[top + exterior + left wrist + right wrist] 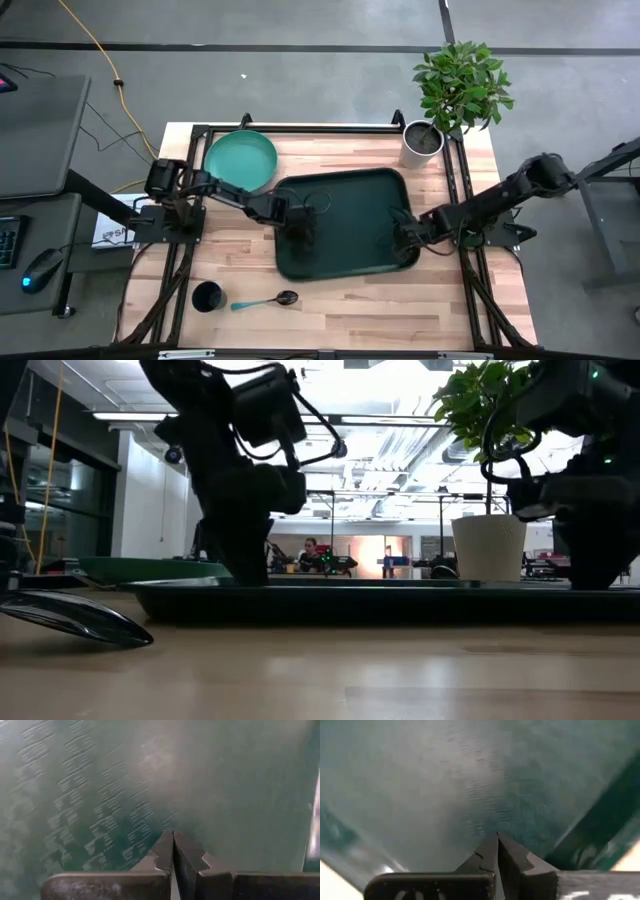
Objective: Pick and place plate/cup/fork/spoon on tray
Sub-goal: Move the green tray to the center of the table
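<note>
Both tools, left [303,232] and right [402,236], are closed and empty on my tray [350,195], moving; plate [240,160] waits outside.

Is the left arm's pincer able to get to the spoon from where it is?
Probably yes. The left pincer is shut over the tray, and the spoon lies on bare table nearby, beside the cup, with nothing between.
</note>
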### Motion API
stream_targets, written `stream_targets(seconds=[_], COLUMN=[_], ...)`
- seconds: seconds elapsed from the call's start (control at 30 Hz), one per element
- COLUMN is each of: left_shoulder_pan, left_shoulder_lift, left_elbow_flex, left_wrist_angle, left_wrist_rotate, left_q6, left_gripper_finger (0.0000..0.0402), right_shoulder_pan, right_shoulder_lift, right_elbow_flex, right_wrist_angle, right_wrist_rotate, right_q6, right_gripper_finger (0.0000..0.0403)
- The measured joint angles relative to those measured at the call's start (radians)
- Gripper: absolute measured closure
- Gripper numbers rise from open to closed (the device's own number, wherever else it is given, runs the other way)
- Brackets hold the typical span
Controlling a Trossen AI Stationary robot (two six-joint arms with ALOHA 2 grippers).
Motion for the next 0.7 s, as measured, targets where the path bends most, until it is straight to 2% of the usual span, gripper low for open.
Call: stream_targets(seconds=[0.13,0.23,0.47,0.7], left_shoulder_pan=[-0.044,-0.052,0.036,0.103], left_shoulder_lift=[0.0,0.0,0.0,0.0], left_elbow_flex=[-0.001,-0.001,0.0,0.0], left_wrist_angle=[0.012,0.008,-0.001,0.014], left_wrist_rotate=[-0.009,-0.069,-0.096,-0.063], left_q6=[-0.023,0.016,0.127,0.125], left_gripper_finger=[0.0401,0.0401,0.0401,0.0401], right_shoulder_pan=[-0.022,-0.027,0.053,0.152], right_shoulder_lift=[-0.019,-0.018,0.01,0.027], right_elbow_flex=[-0.002,-0.002,0.0,0.001], right_wrist_angle=[-0.021,0.003,0.03,0.049], right_wrist_rotate=[0.003,-0.029,-0.026,0.048], right_q6=[-0.02,-0.02,0.109,0.244], right_gripper_finger=[0.0403,0.0403,0.0403,0.0403])
